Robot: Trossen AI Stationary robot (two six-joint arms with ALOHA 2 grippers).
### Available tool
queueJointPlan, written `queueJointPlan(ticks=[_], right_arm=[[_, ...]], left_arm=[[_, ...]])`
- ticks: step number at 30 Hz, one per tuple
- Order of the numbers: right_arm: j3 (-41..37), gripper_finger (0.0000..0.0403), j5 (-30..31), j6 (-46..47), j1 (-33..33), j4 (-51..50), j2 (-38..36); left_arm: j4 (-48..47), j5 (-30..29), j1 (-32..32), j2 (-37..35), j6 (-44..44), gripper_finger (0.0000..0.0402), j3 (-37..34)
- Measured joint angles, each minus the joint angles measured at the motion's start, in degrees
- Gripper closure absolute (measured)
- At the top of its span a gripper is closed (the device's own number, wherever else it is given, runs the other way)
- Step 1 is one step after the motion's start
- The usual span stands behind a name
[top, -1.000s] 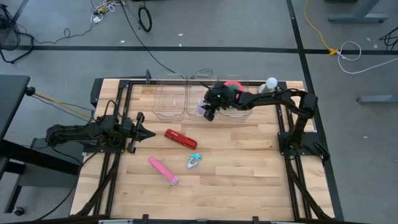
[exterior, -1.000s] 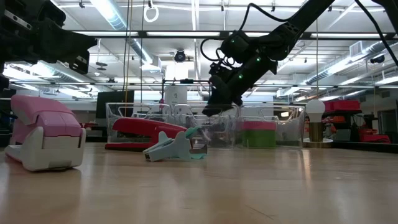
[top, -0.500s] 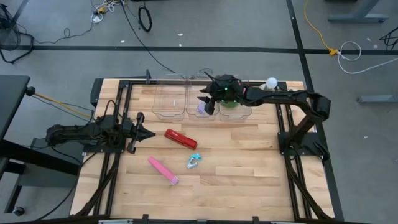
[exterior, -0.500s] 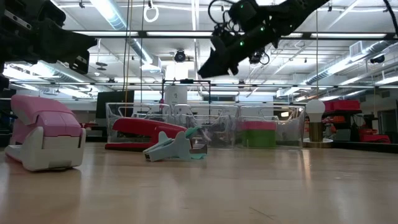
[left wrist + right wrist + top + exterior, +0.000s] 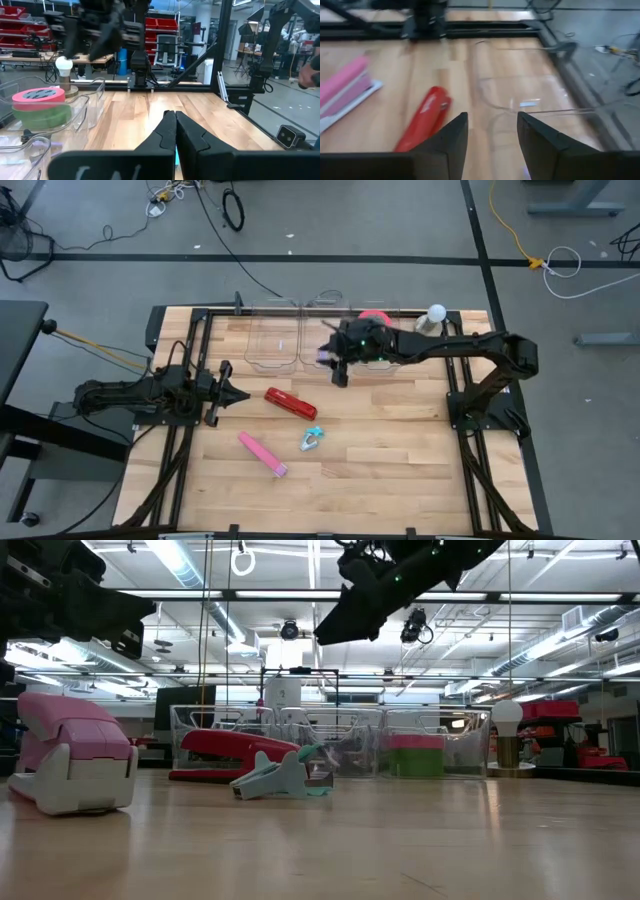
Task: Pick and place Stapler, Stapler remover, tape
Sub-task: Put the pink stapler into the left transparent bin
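Observation:
A red stapler (image 5: 291,403), a pink stapler (image 5: 263,454) and a teal stapler remover (image 5: 311,439) lie flat on the wooden table. A red tape roll (image 5: 39,94) rests on a green one (image 5: 41,114) inside the right clear bin (image 5: 392,360) at the far edge. My right gripper (image 5: 338,375) hangs open and empty high above the near rim of the middle bin; in the right wrist view its fingers (image 5: 492,122) point toward the red stapler (image 5: 423,117). My left gripper (image 5: 236,393) is shut and level at the table's left, touching nothing.
Three clear bins stand in a row at the far edge; the left one (image 5: 270,345) looks empty and the middle one (image 5: 322,340) holds a small purple thing (image 5: 320,357). A white light bulb (image 5: 436,312) stands at the far right. The nearest strip of the table is bare wood.
My right gripper has risen from low over the middle bin to well above the bins, empty, and now tips less steeply downward. Nothing on the table has moved.

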Motion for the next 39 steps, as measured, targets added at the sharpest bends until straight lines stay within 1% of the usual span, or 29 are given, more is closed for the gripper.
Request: queueJointPlan(ticks=[8,12,15,19,21,24,27,30,34,37,39], right_arm=[[0.00,0.0231,0.15,0.16,6.84,-1.27,0.02],[0.00,0.0231,2.61,0.81,9.26,-1.52,0.07],[0.00,0.0231,3.15,1.00,10.52,-1.37,0.07],[-0.02,0.0239,3.31,4.55,11.99,-1.08,-0.39],[-0.02,0.0251,3.34,7.26,12.86,-0.42,-1.11],[-0.02,0.0278,3.30,8.38,14.19,0.69,-2.21],[-0.02,0.0309,3.63,7.30,15.12,0.53,-3.12],[-0.02,0.0341,5.50,6.01,15.43,0.49,-3.66],[-0.02,0.0379,5.78,5.34,15.35,0.59,-3.89],[-0.02,0.0397,5.92,5.13,15.35,0.62,-3.89],[-0.02,0.0399,6.09,4.30,15.37,0.67,-3.89]], left_arm=[[0.01,0.01,0.00,0.00,0.00,0.0399,0.00],[0.02,0.01,0.00,0.00,0.00,0.0399,0.00],[0.00,0.00,-0.02,0.00,-0.02,0.0399,0.00],[0.01,-0.01,0.00,-0.01,-0.02,0.0399,0.01],[0.00,0.00,-0.01,-0.01,0.00,0.0399,0.01],[0.01,0.01,-0.01,0.00,-0.01,0.0399,0.00],[0.01,0.01,-0.01,0.00,-0.02,0.0399,0.01],[0.02,0.01,0.00,0.00,0.00,0.0399,0.00],[-0.02,0.01,0.00,0.00,0.00,0.0399,0.00],[-0.01,-0.01,0.00,0.00,0.01,0.0399,0.01],[0.00,0.01,-0.02,0.00,-0.02,0.0399,0.00]])
